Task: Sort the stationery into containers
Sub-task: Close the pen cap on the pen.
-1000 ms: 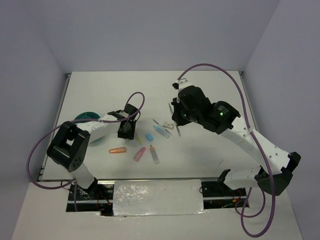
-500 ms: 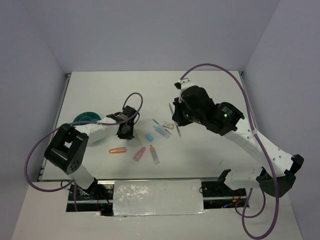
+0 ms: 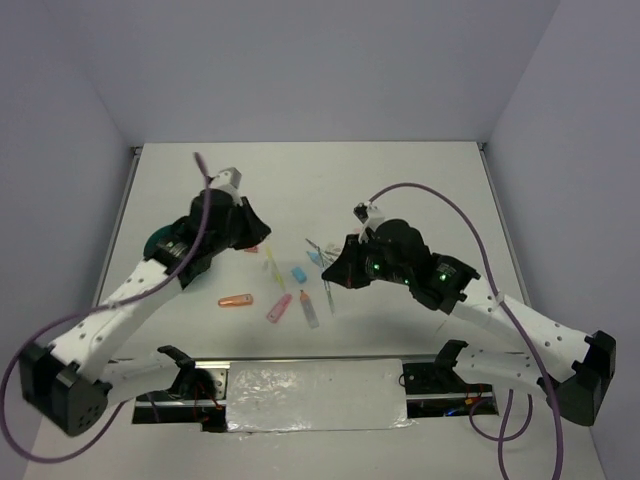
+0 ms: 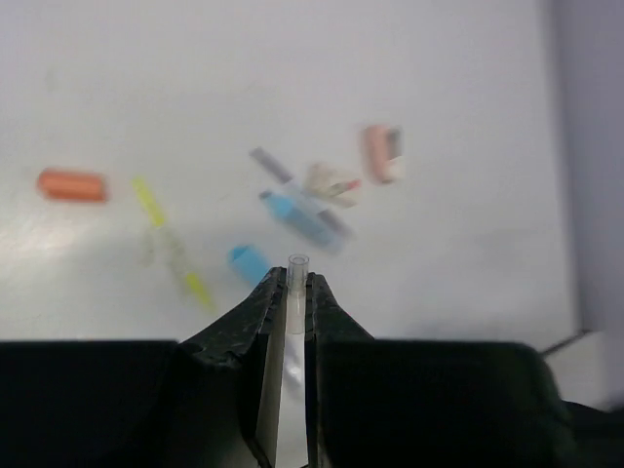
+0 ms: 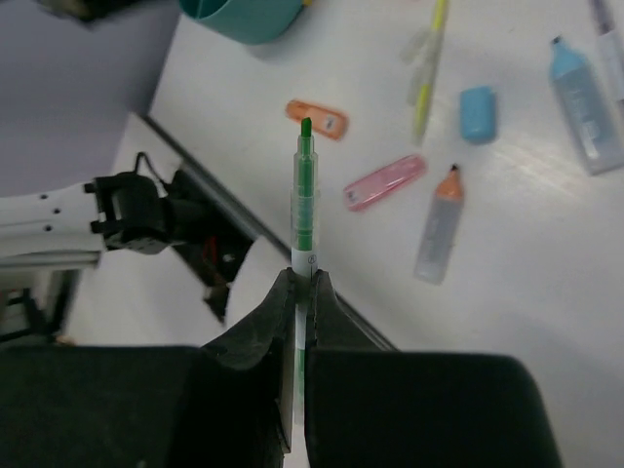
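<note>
the teal bowl [image 5: 244,18] sits at the left, half hidden under the left arm. the left gripper [image 4: 297,285] pinches a short clear cap, so it could swivel or slip out. right of the pink marker [image 3: 279,308], the right gripper [image 5: 303,278] clamps a green pen [image 5: 305,185]. its long tip may snag the bowl's rim, or the arms may clash there.

Markers [image 3: 279,308] clutter the table [image 3: 420,180] centre; its far half lies open.
</note>
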